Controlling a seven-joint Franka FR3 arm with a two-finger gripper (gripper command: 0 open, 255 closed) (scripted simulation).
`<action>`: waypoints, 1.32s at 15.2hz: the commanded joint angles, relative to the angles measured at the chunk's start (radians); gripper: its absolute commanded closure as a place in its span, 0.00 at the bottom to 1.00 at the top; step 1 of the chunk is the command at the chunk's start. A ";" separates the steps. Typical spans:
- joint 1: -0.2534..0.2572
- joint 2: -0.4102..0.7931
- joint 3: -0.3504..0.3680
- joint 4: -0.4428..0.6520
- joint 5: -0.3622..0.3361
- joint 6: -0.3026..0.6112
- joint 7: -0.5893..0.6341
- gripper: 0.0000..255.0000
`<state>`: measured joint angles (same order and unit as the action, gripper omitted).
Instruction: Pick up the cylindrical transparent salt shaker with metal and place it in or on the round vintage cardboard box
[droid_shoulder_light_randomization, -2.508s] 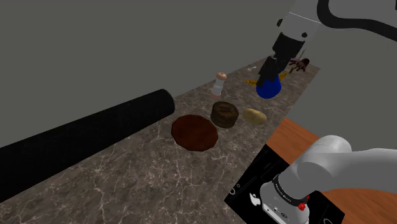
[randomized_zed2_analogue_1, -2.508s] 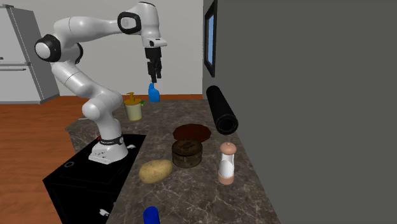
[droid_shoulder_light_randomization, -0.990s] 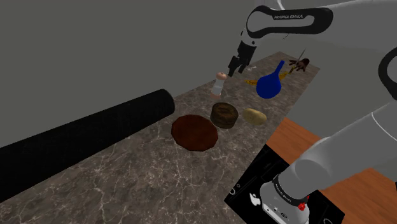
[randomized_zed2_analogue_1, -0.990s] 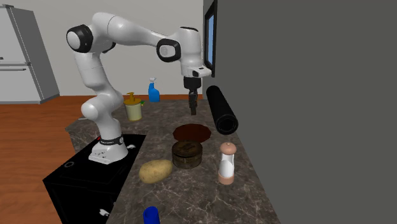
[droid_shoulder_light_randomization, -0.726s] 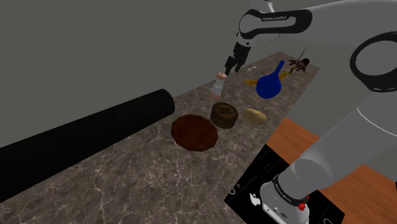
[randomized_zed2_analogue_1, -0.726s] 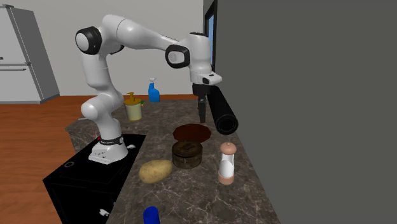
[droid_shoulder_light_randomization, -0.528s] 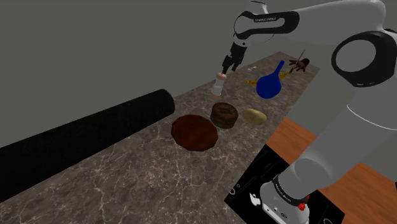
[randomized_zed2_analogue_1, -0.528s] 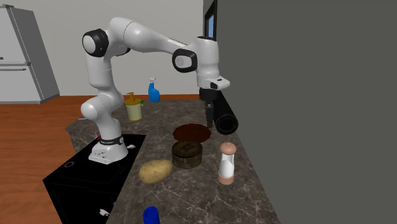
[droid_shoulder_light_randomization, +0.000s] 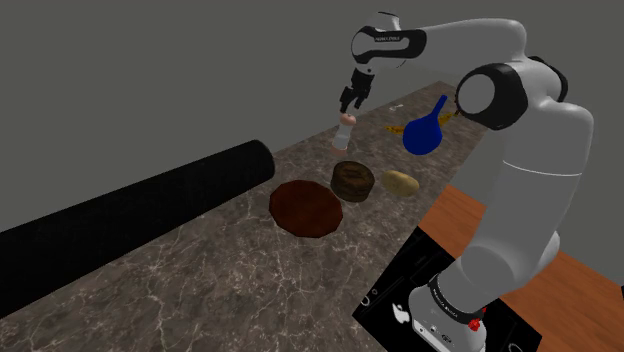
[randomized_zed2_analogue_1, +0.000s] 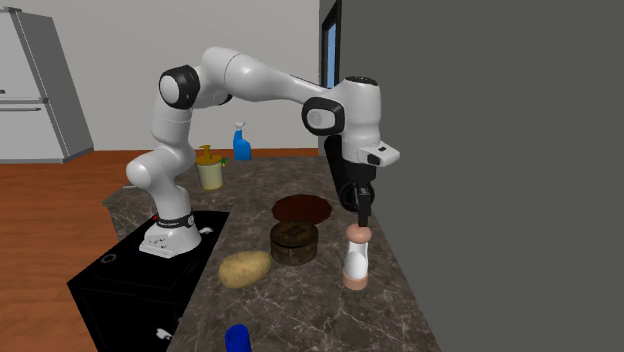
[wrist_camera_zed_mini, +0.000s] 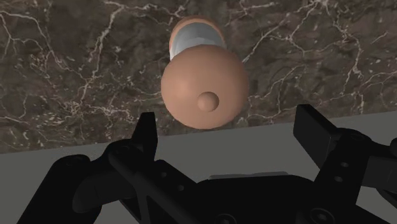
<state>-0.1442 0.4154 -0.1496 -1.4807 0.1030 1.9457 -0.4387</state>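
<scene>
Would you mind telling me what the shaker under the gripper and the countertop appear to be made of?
The shaker: a smooth, matte, tan-pink domed cap with a small knob, perhaps wood or plastic. The body below it looks pale grey, either glass or metal, and I cannot tell which. The countertop: dark brown stone, marble-like judging by its branching white veins, with no clear gloss.

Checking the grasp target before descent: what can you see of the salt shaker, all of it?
The salt shaker is a short upright cylinder: a pale grey-white body, a tan-brown base, and a rounded tan-brown cap with a small knob on top. Its material does not plainly show. It stands on the dark veined counter, close to the grey wall and apart from the round brown box. The open hand hangs right above the cap, with its fingers apart and not clasping it.
</scene>
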 joint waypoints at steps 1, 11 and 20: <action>-0.011 0.061 0.001 0.071 0.008 -0.009 -0.009 0.00; -0.009 0.090 0.005 0.014 0.014 0.076 -0.013 0.00; -0.009 0.090 0.005 0.015 0.014 0.076 -0.013 1.00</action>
<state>-0.1534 0.5051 -0.1447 -1.4658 0.1169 2.0222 -0.4517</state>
